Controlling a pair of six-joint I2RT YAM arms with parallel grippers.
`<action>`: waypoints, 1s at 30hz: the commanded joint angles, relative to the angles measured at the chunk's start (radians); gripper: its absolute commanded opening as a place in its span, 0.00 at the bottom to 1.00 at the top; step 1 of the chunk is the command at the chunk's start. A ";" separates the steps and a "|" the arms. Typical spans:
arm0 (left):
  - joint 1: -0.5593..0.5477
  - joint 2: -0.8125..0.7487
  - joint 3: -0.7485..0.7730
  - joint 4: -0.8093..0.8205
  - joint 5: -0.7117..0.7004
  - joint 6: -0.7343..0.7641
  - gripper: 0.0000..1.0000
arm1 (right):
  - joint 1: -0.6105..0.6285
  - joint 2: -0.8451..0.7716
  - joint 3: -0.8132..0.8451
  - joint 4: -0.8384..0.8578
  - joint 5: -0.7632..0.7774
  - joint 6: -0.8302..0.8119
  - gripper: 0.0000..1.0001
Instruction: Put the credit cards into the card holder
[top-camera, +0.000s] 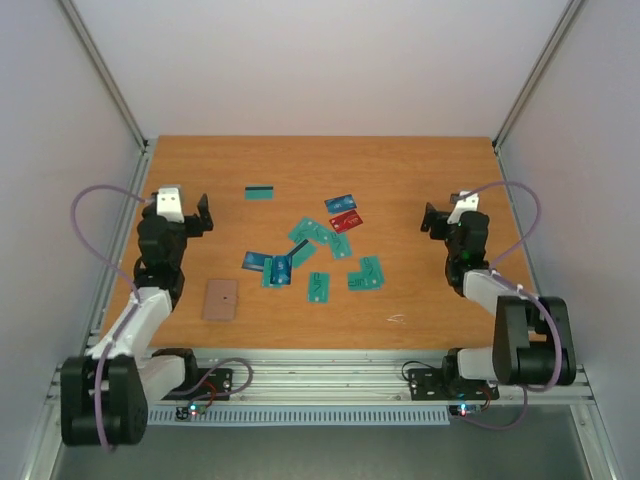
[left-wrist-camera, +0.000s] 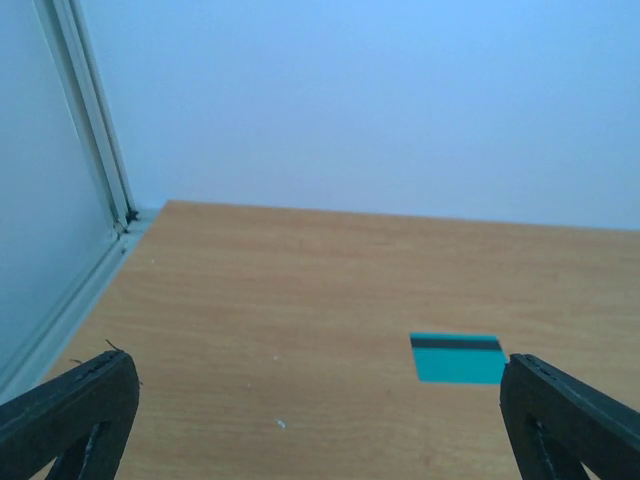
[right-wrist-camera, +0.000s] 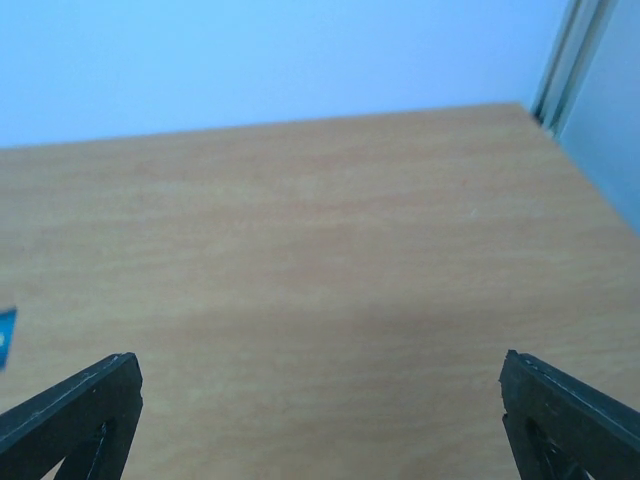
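Risk: flat credit cards (top-camera: 318, 287) overlap, may slip or double-pick | card holder (top-camera: 221, 299) near-left | both jaws wide, empty

Mostly teal credit cards (top-camera: 318, 287), brownish-tan card holder (top-camera: 221, 299), wood-grain table (top-camera: 400, 175)

obstacles: credit cards (top-camera: 318, 288) scattered centre | free: table (top-camera: 420, 170) far strip, right side

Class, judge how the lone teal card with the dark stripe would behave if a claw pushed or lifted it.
The striped card lies flat on the smooth table, so a push would probably slide it. It looks very thin, so likely light and hard to grip by its edge. Flat-sided, it should not roll.
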 joint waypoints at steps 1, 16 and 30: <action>-0.003 -0.153 0.125 -0.398 -0.036 -0.043 0.99 | -0.003 -0.116 0.102 -0.203 0.065 0.056 0.99; 0.000 -0.301 0.570 -1.473 -0.025 -0.384 0.99 | -0.017 -0.324 0.526 -0.920 0.029 0.334 0.99; -0.001 -0.291 0.506 -1.881 0.049 -0.561 0.91 | 0.016 -0.142 0.700 -1.369 -0.356 0.474 0.92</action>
